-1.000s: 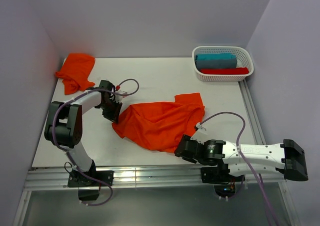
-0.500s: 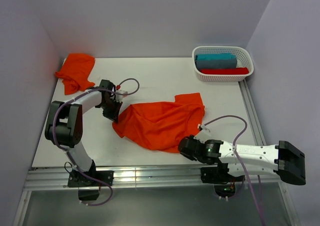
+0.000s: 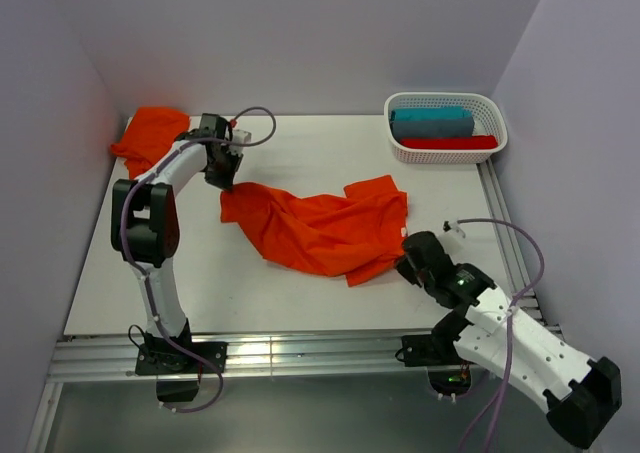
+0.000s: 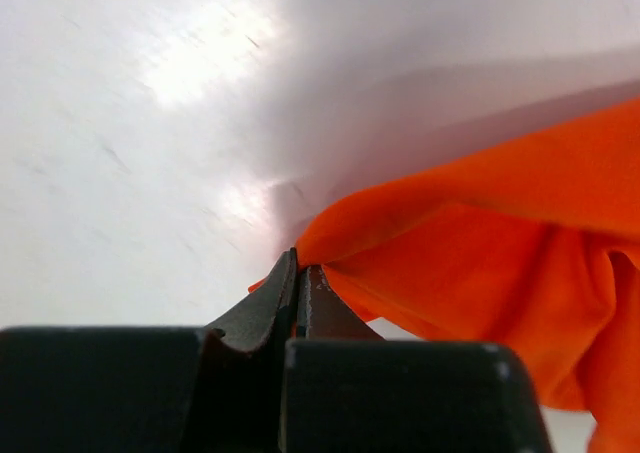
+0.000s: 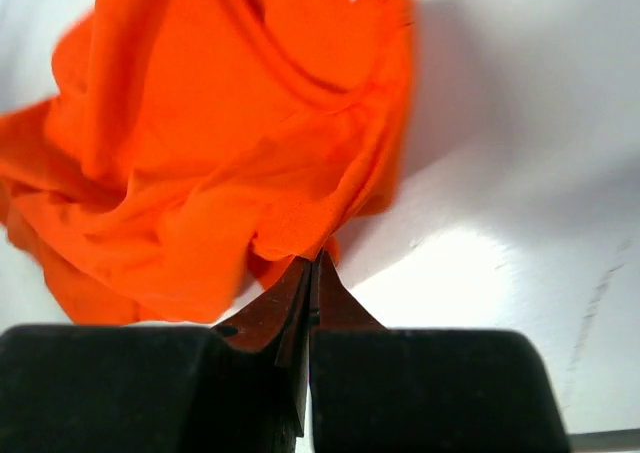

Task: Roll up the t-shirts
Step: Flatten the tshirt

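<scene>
An orange t-shirt [image 3: 320, 228] lies crumpled across the middle of the white table. My left gripper [image 3: 226, 185] is shut on its far left corner; the left wrist view shows the fabric [image 4: 480, 243] pinched at the tips of my left gripper [image 4: 300, 263]. My right gripper [image 3: 402, 264] is shut on the shirt's near right edge, where the right wrist view has the cloth [image 5: 230, 143] bunched at the tips of my right gripper [image 5: 312, 263]. A second orange t-shirt [image 3: 152, 138] lies heaped at the far left corner.
A white lattice basket [image 3: 445, 151] at the far right corner holds a teal cloth [image 3: 432, 122] and a red cloth [image 3: 462, 142]. Lilac walls close in the left, back and right. A metal rail [image 3: 300, 348] runs along the near edge.
Both grippers closed on the middle shirt. The left one pulled its corner straight away; the right arm swung right, dragging its edge. The shirt is stretched wider.
</scene>
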Robot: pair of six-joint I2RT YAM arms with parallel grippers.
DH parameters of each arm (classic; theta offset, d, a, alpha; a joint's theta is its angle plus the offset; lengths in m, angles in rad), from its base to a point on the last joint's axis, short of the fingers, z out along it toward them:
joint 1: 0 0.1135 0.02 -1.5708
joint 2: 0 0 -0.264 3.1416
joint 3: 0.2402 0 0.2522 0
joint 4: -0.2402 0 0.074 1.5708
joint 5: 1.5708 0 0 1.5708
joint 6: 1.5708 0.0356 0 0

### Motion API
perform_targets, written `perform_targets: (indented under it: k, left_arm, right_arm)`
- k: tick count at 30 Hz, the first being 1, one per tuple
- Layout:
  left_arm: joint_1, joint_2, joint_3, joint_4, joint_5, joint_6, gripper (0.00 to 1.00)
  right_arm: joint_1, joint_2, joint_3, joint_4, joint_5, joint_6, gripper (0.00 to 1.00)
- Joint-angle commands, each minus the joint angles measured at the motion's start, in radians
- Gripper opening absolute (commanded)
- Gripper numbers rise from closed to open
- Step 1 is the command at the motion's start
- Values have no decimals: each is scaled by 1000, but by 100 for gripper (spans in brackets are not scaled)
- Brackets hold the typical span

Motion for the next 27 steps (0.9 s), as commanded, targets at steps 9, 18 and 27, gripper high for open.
perform_targets:
  k: [9,18,27]
  left_arm:
    - [31,169,293,-2,-190,-28,0]
    - [31,-19,254,-36,-49,24,50]
    - [19,-357,-46,-119,185,177,72]
  right_arm:
    - [-374,154,187,3,-100,-381,0]
    - [-397,173,258,-25,-101,-412,0]
    - [-399,221,318,-42,-101,-436,0]
